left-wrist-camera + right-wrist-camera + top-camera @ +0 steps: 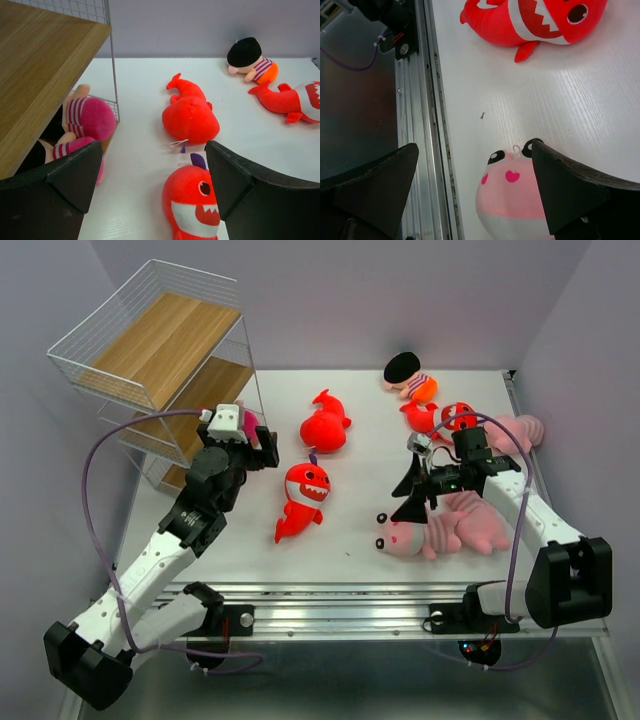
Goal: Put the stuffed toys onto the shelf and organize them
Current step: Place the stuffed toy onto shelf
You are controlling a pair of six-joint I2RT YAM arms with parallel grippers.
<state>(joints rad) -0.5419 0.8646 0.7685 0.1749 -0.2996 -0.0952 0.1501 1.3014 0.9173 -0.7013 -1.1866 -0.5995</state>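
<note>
**Left gripper**: jaws spread wide, nothing held. It hangs above the table, just beside the lowest tier of the shelf.

**Shelf:** directly to this gripper's left. In the wrist view a wooden board overhangs its left finger.

**Shelved doll**: in pink-striped clothes, in the lowest tier, just ahead of the left finger. I cannot tell whether the striped pink piece beneath it is a second doll.

**Toothy red fish**: on the table below the open left jaws, nearer the right finger.

**Second red fish**: straight ahead of the left gripper, its back towards it.

**Black-haired doll** and **third red fish**: well ahead and to the right.

**Right gripper**: jaws fully apart, nothing held.

**Pink striped animal**: its head lies below the right gripper's open jaws, close to the right finger.

**Other pink animal**: beside the right arm.
</note>
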